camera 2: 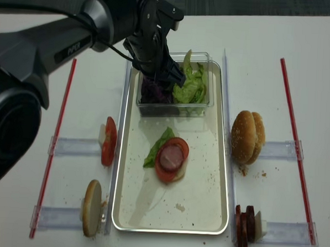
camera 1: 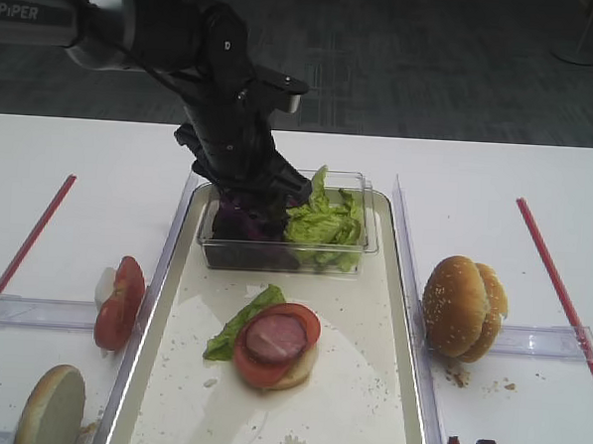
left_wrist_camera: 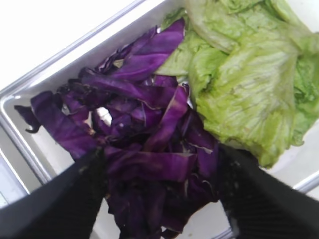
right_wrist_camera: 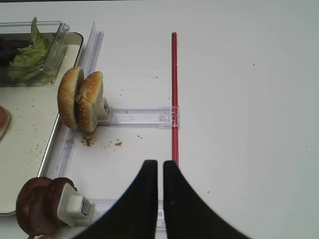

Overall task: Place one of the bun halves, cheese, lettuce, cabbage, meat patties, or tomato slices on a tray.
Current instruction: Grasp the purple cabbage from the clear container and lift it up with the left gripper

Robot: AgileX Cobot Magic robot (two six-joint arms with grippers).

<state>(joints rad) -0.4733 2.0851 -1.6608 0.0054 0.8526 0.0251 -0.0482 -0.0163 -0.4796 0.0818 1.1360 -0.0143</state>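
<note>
The purple cabbage [left_wrist_camera: 149, 149] lies in a clear tub [camera 1: 370, 244] beside green lettuce [left_wrist_camera: 249, 84], at the far end of the metal tray [camera 1: 419, 388]. My left gripper [left_wrist_camera: 159, 164] is above the tub. Its jaws stand apart over a clump of cabbage, and both fingers are still above the shreds. On the tray floor a bun half carries a lettuce leaf, a tomato slice [camera 1: 306, 322] and a meat patty [camera 1: 276, 337]. My right gripper [right_wrist_camera: 160, 164] is shut and empty over the white table. Cheese is out of view.
Tomato slices [camera 1: 121, 302] and a bun half [camera 1: 50, 406] stand in clear holders left of the tray. Bun halves [camera 1: 463, 307] and meat patties [right_wrist_camera: 35, 206] stand in holders on its right. Red strips [right_wrist_camera: 174, 94] run along both sides of the table.
</note>
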